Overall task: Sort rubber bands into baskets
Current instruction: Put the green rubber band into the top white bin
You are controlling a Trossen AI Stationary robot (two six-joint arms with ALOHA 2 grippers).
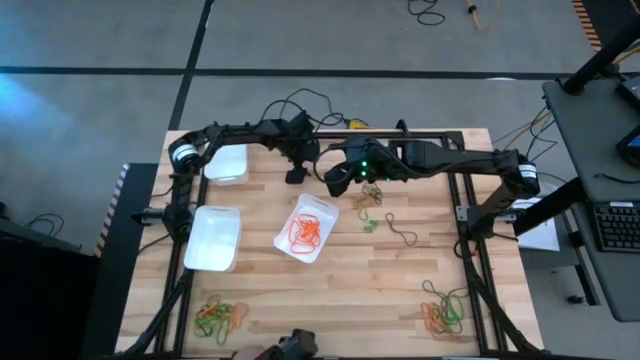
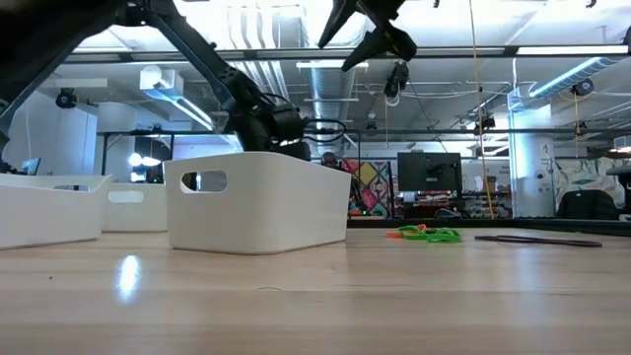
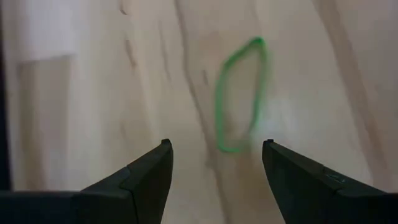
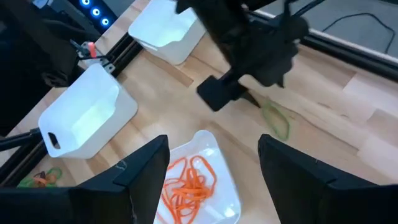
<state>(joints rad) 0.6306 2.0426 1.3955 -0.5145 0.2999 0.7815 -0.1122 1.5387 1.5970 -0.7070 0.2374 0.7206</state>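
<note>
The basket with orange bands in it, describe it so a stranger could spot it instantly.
Look at the wooden table from above, near its middle, just in front of the right end effector. The basket sits tilted there. Unlike the two other baskets, it holds orange rubber bands.

The green rubber band (image 3: pixel 239 96) was blurred in the left wrist view. The orange bands (image 4: pixel 189 186) and their basket (image 4: pixel 227 208) were cut off by the right wrist picture's edge. The corner piles (image 1: pixel 220 316) could not be counted.
</note>
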